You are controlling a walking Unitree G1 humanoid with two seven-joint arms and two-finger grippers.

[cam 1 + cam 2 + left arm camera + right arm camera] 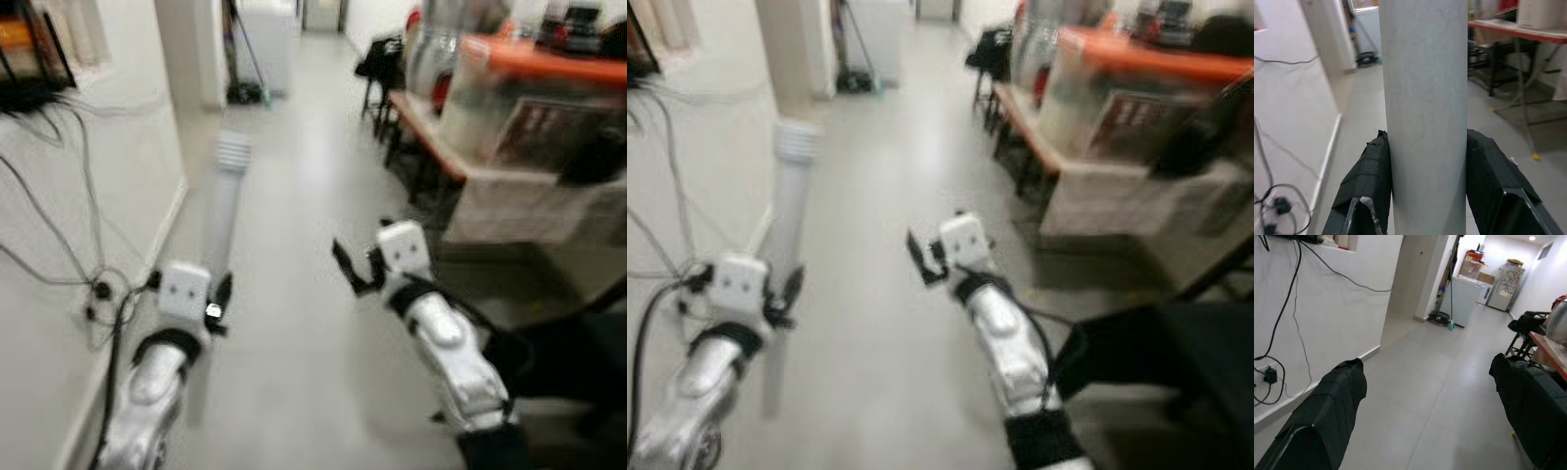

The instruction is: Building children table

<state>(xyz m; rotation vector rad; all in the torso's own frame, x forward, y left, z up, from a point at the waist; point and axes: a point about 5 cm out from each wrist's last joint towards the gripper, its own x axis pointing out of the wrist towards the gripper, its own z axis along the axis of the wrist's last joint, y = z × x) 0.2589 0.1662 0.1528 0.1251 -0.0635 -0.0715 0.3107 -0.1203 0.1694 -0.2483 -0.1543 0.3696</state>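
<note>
My left gripper is shut on a long white cylindrical table leg with a ribbed end, held upright over the floor. In the left wrist view the leg sits clamped between the two black fingers. My right gripper is held out at mid-height over the hallway floor, open, with nothing between its fingers.
A grey tiled hallway runs ahead. A white wall with hanging cables and a socket lies to the left. On the right stand a red-edged table loaded with clutter and a dark chair. A white appliance and a mop stand far ahead.
</note>
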